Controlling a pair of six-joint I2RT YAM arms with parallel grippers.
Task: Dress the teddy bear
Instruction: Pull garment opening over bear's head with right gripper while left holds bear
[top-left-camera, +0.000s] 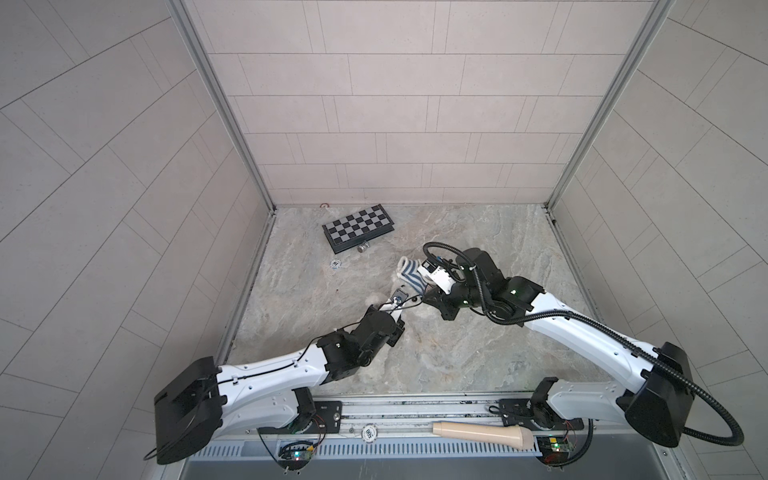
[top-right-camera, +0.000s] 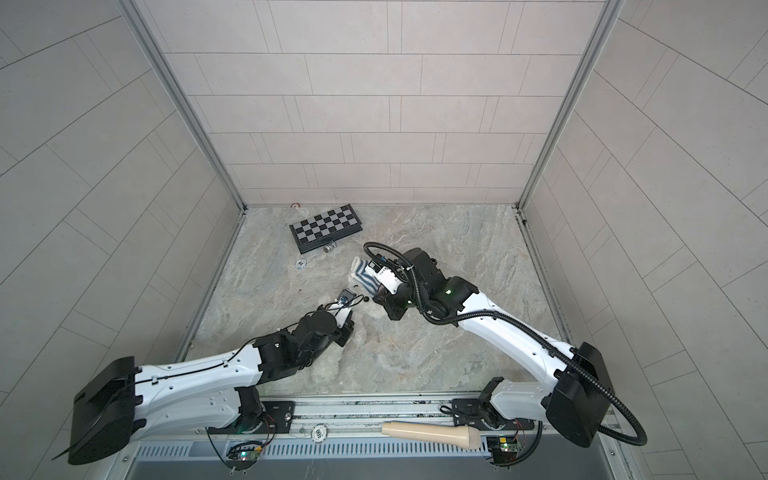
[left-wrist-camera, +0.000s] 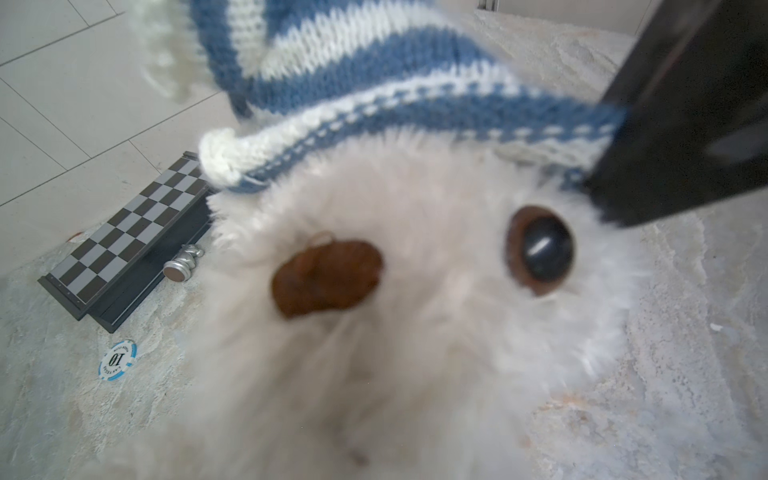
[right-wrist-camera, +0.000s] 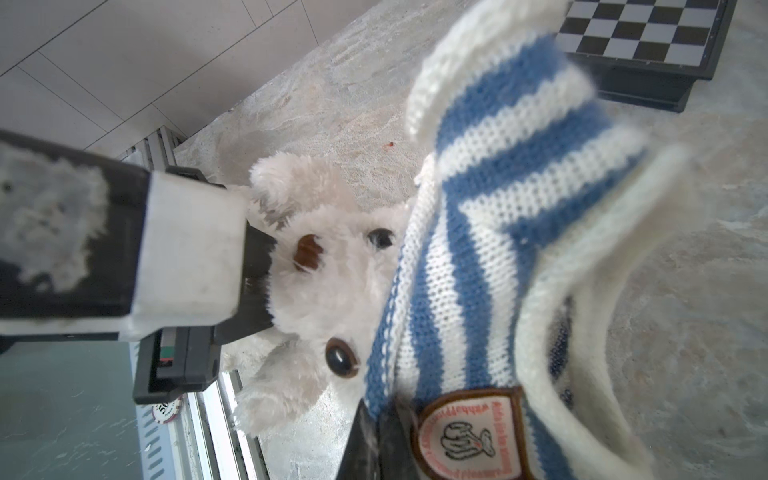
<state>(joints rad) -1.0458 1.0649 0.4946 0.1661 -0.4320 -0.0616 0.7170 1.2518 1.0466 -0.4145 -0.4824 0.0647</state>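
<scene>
The white fluffy teddy bear (right-wrist-camera: 332, 299) lies on the marble floor between my two grippers, and its face fills the left wrist view (left-wrist-camera: 415, 216). The blue-and-white striped shirt (right-wrist-camera: 490, 216) sits over the top of its head, with the hem across the forehead above the eyes (left-wrist-camera: 374, 124). My right gripper (right-wrist-camera: 382, 436) is shut on that hem beside the badge (right-wrist-camera: 469, 440). My left gripper (top-left-camera: 399, 303) is shut on the bear's fur below the snout. Its fingers (right-wrist-camera: 191, 253) show in the right wrist view; its own camera sees mostly fur. In both top views the bear (top-right-camera: 361, 296) is mostly hidden.
A folded chessboard (top-left-camera: 359, 226) lies at the back left with a silver chess piece (top-left-camera: 363, 248) against it. A blue-rimmed poker chip (top-left-camera: 335, 264) lies nearer. A beige handle-shaped object (top-left-camera: 482, 434) rests on the front rail. Tiled walls enclose three sides.
</scene>
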